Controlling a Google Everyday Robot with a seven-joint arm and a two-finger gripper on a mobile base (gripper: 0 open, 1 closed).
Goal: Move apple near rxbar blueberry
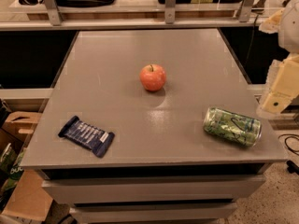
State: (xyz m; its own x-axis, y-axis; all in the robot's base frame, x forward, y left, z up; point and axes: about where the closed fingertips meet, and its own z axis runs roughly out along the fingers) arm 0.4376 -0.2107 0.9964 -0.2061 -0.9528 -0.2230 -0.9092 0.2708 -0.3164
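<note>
A round red-orange apple (153, 77) with a short stem stands upright near the middle of the grey table (187, 50). The rxbar blueberry (86, 135), a flat navy wrapper with white lettering, lies at an angle near the front left corner, well apart from the apple. My gripper (279, 91) shows as a pale cream piece at the right edge of the view, off the table's right side, above and to the right of the can. It holds nothing that I can see.
A green patterned drink can (232, 126) lies on its side near the front right corner. Drawers (154, 188) sit under the tabletop. Cardboard boxes (21, 125) stand on the floor at left. A railing and shelves (140, 17) run behind the table.
</note>
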